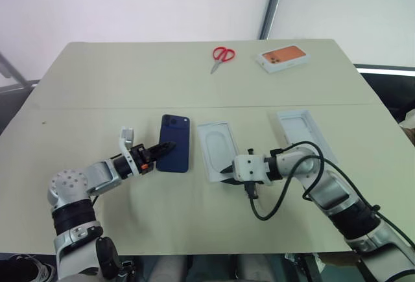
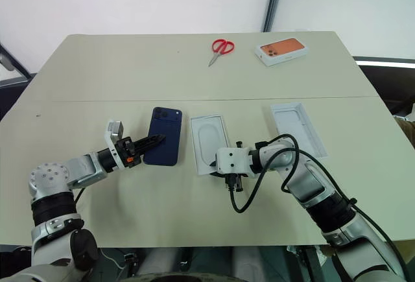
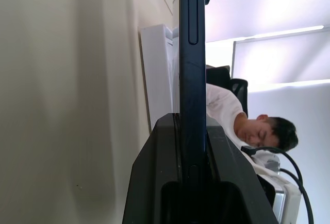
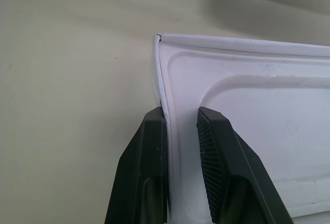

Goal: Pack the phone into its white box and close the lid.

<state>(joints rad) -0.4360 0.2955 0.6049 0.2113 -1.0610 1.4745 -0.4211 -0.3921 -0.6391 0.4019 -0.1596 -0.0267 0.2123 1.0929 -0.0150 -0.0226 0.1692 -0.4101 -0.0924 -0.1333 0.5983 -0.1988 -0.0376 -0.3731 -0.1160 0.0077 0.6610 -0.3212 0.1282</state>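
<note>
Phone (image 1: pixel 176 141): slim dark navy smartphone w/ glossy back up, camera cluster at its far end, just left of the white box (image 4: pixel 237 42) and roughly parallel to it. Can't tell if it rests on the pale beige table (image 1: pixel 130 74) or sits a bit off it.

My left pincer (image 1: pixel 167 147) comes in level from further left of the box and is clamped on the phone's near-left edge. In the left wrist view, the phone's thin side runs straight up between my two black fingers.

The white box is a shallow rect. cardboard tray w/ a flat white insert (image 1: pixel 218 147) (oval outline) lying in it.

My right pincer (image 1: pixel 225 173) is at the box's near end, narrow, pinching the tray wall close to a corner: one finger outside the wall, one inside.

Lid (image 1: pixel 301 129): deeper white cardboard shell, open side up, right of the box and apart from it.

Well beyond the box, at the far side of the table, are red-handled scissors (image 1: pixel 222 56). Right of those is a white box w/ an orange phone pic (image 1: pixel 283 58).
</note>
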